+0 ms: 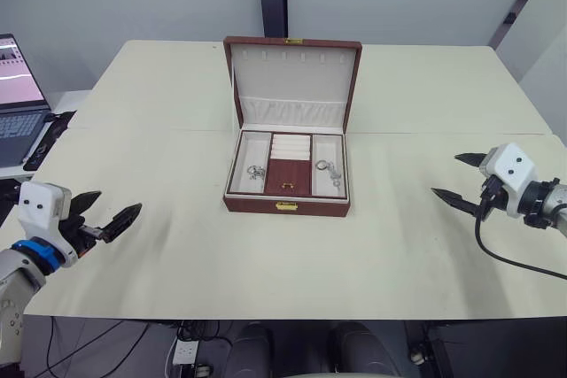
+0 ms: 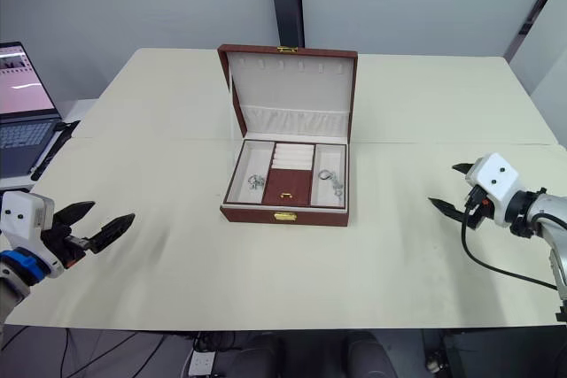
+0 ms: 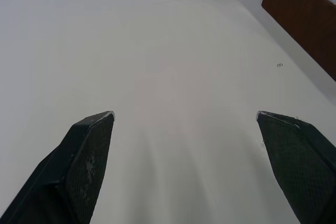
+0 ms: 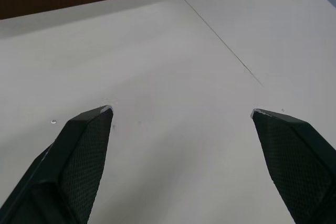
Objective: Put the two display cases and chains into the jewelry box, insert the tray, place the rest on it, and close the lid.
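The jewelry box (image 1: 287,204) stands mid-desk (image 1: 177,254) with its lid (image 1: 292,84) raised upright and the tray (image 1: 289,165) seated inside, silvery pieces in both side slots. The left gripper (image 1: 108,215) and right gripper (image 1: 459,176) hover apart-fingered, well clear, at either side.

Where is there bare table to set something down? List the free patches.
Bare table lies between the left gripper and the jewelry box, and between the box and the right gripper. The strip before the box is bare too. Crowded: the tray, with trinkets in both side slots.
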Robot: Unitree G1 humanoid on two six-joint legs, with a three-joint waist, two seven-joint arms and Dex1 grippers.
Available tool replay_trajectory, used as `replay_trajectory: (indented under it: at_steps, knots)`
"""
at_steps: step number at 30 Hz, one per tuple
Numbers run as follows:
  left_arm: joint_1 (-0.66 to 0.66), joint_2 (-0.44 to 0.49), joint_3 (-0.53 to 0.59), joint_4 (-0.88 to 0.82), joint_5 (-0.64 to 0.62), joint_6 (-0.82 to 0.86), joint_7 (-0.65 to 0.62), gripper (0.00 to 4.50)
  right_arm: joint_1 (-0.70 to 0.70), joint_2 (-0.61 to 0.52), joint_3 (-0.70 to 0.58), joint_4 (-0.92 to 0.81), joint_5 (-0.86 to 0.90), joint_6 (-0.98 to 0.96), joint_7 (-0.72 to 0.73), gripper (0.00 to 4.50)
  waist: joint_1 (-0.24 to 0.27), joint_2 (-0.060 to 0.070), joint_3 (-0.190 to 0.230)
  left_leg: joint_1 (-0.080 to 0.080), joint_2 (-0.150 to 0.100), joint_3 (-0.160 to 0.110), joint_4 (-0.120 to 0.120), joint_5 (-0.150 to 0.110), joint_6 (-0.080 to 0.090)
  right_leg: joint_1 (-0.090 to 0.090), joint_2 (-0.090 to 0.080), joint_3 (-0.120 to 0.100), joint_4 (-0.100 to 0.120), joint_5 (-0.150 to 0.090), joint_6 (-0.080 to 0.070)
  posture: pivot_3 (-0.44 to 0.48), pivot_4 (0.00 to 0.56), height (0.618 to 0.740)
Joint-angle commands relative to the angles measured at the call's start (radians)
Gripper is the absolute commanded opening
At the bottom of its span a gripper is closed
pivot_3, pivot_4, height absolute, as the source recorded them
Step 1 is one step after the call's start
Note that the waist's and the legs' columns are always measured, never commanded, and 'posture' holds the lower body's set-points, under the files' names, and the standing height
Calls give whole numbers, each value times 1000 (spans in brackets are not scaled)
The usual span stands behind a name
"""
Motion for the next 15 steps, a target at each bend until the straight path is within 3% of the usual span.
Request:
replay_trajectory:
  at_steps: [1, 6, 13, 15]
  knots:
    - [-18, 1, -10, -19, -5, 6, -8, 3906, -1, -16, -13, -33, -3, 0, 0, 3898, 0, 0, 0, 0, 0, 0, 0, 0, 0, 0, 0, 0, 0, 0, 0, 0, 150, 740]
    - [-87, -8, -107, -12, 32, 34, 9, 2286, -69, -1, 63, -13, -57, 22, -26, 2165, 0, 0, 0, 0, 0, 0, 0, 0, 0, 0, 0, 0, 0, 0, 0, 0, 150, 740]
    - [-214, -55, -238, 6, 59, 98, 45, 33, -194, 92, 193, 2, -129, 57, -66, 352, -1, 0, 0, 0, 0, 0, 0, 0, 0, -1, 1, -1, 0, 0, 0, 0, 150, 740]
    - [-250, -71, -272, 24, 77, 98, 57, 0, -220, 131, 229, 10, -151, 69, -87, 6, -1, 0, 0, -1, 0, 0, 0, 0, 0, -1, 1, -1, 0, 0, 0, 0, 150, 740]
